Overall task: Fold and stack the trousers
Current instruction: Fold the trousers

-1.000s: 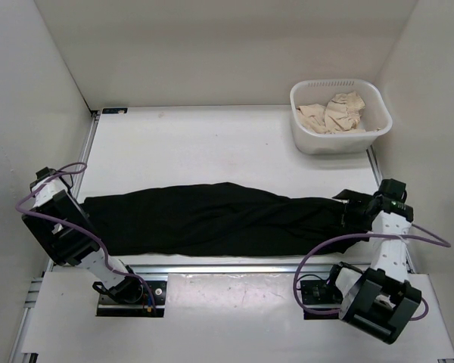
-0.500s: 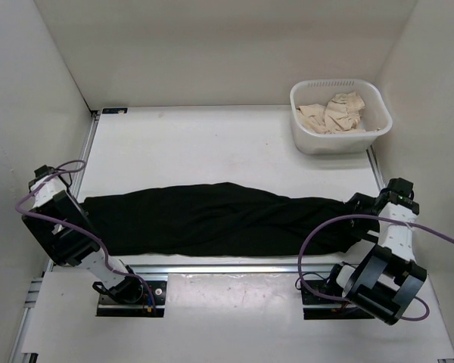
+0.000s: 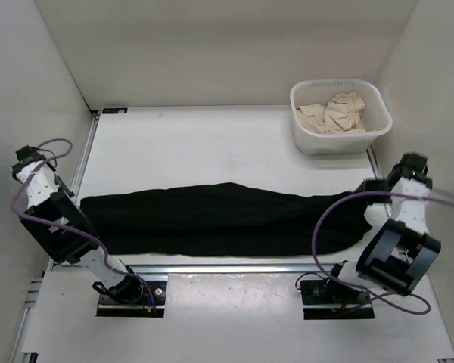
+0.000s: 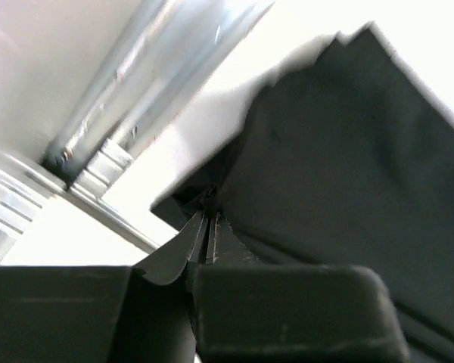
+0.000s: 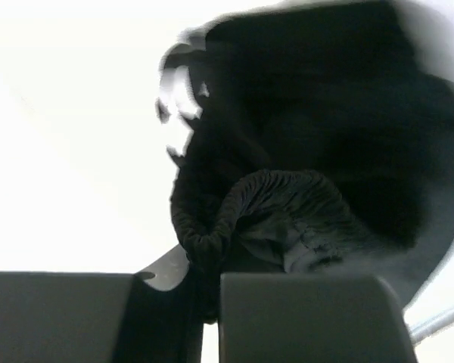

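The black trousers [image 3: 212, 219] lie stretched out in a long band across the near part of the table. My left gripper [image 3: 77, 203] is at their left end. In the left wrist view it [image 4: 209, 221] is shut on a corner of the trousers [image 4: 348, 151], with the fabric hanging off the closed tips. My right gripper [image 3: 367, 193] is at the right end. In the right wrist view it [image 5: 204, 253] is shut on the gathered, ribbed band of the trousers [image 5: 287, 204], which bunches up just past the fingers.
A white basket [image 3: 306, 140] holding crumpled beige cloth [image 3: 333, 112] stands at the back right. White walls close in the table on three sides. An aluminium rail [image 4: 136, 98] runs along the left edge, and another [image 3: 227, 268] runs along the front.
My right gripper has shut on the trousers' right end and moved right and back. The left arm has moved its end up and back a little, and the trousers lie about as straight and long as before.
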Robot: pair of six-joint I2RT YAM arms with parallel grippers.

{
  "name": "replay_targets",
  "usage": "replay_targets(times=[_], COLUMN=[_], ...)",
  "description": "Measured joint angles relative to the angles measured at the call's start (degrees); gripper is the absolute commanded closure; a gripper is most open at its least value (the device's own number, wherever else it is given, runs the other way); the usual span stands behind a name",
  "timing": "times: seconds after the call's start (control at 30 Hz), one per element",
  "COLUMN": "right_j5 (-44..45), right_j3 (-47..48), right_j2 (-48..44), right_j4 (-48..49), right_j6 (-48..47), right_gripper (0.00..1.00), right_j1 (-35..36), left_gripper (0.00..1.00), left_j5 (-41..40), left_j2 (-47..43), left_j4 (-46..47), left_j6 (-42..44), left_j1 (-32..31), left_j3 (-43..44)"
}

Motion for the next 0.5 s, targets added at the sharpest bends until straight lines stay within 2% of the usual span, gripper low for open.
replay_targets(times=[0.13,0.23,0.3,0.37,0.5], right_j5=[-3.85,-8.24,-10.21,-10.69,-9.81], right_j3=[23.06,33.57,33.40,28.00,11.13], right_j2=[10.75,14.62,13.75,11.17,4.39], right_j4=[-1.14,-1.14,-1.66,-1.31,-1.99], right_j6=[-13.14,-23.45,-29.07,-33.38,-38.21], right_gripper=[1.00,1.00,1.00,1.00,1.00], right_j1=[3.67,6.29,6.32,5.16,0.59], left_gripper=[0.86,0.86,0.86,0.86,0.86], left_j5=[2.93,5.18,5.66,5.66,4.35], left_j2=[2.84,5.14,5.33,4.83,-0.20], left_j4=[-2.38,-4.79,-4.98,-4.83,-2.71], left_j6=[-0.17,-0.33,-0.28,-0.24,-0.24], left_j1=[-0.15,-0.48,-0.63,-0.61,-0.15], left_j3=[11.37,18.47,19.74,18.51,5.03])
